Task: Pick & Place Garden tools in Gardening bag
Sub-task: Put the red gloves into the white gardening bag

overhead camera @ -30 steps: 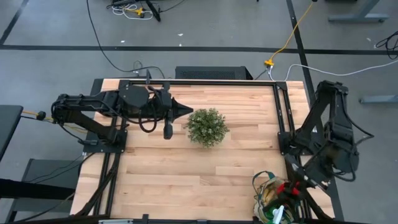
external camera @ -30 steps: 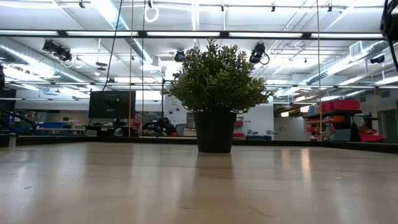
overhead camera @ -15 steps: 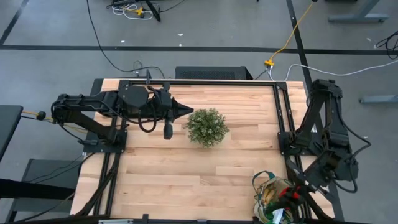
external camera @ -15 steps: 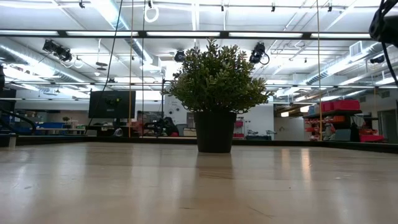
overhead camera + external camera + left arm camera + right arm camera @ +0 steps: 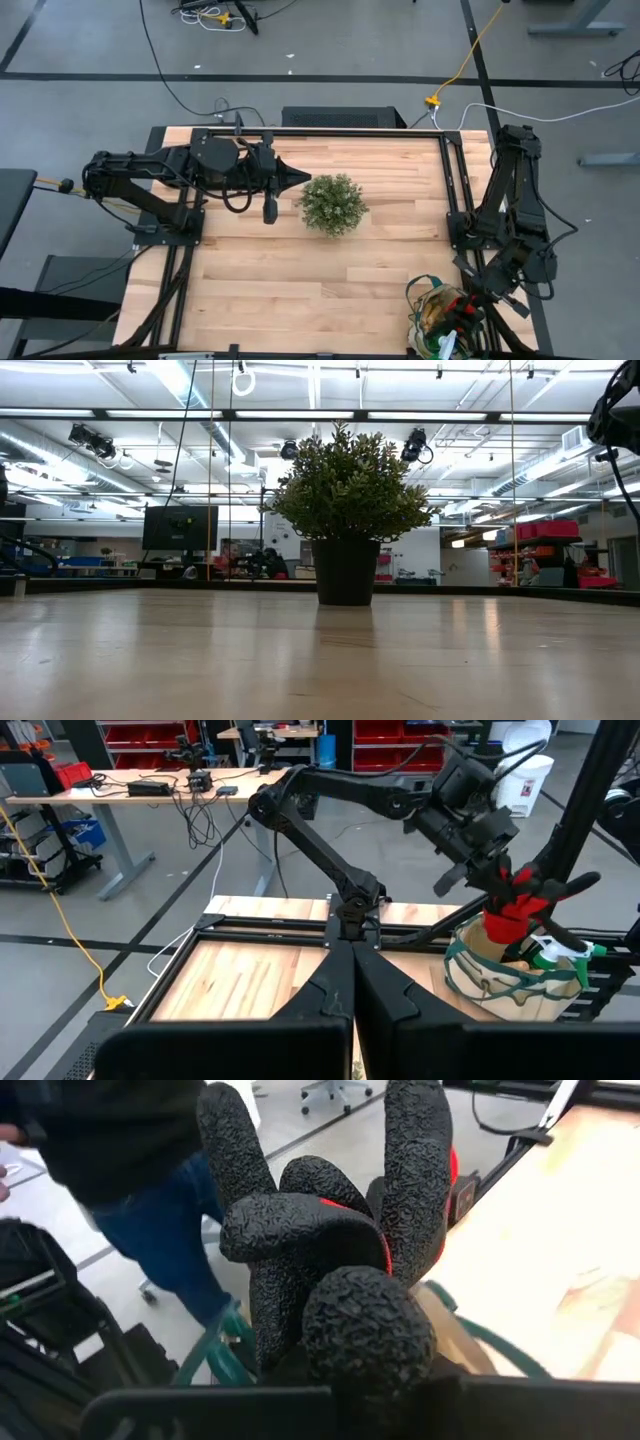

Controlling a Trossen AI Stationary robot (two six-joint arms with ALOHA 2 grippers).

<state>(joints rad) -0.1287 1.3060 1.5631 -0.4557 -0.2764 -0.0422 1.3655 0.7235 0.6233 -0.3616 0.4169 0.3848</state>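
My right gripper [image 5: 476, 306] is shut on red gloves with black textured palms [image 5: 515, 908] just above the gardening bag [image 5: 430, 318], a beige tote with green trim at the table's near right corner. The gloves' black fingers [image 5: 320, 1250] fill the right wrist view. A green item with a white part [image 5: 553, 953] sticks out of the bag. My left gripper [image 5: 300, 178] is shut and empty, held level left of the plant; its fingers show in the left wrist view [image 5: 352, 995]. My right gripper holds the red gloves by a black part, pinched between its fingers, coming from above at a slant. The gloves' black fingers [image 5: 560, 885] stick out past the gripper. The gloves hang partly in the bag's opening. In the right wrist view the gloves hide the place of contact.
A round bushy plant in a dark pot [image 5: 333, 204] stands on the table's middle, toward the far edge; it also shows in the low view [image 5: 346, 510]. Black frame rails run along the table's left and right sides. A person in jeans [image 5: 190, 1260] stands beyond the bag.
My right arm has come down, lowering the red gloves into the bag's opening. The gripper has stayed shut on them.
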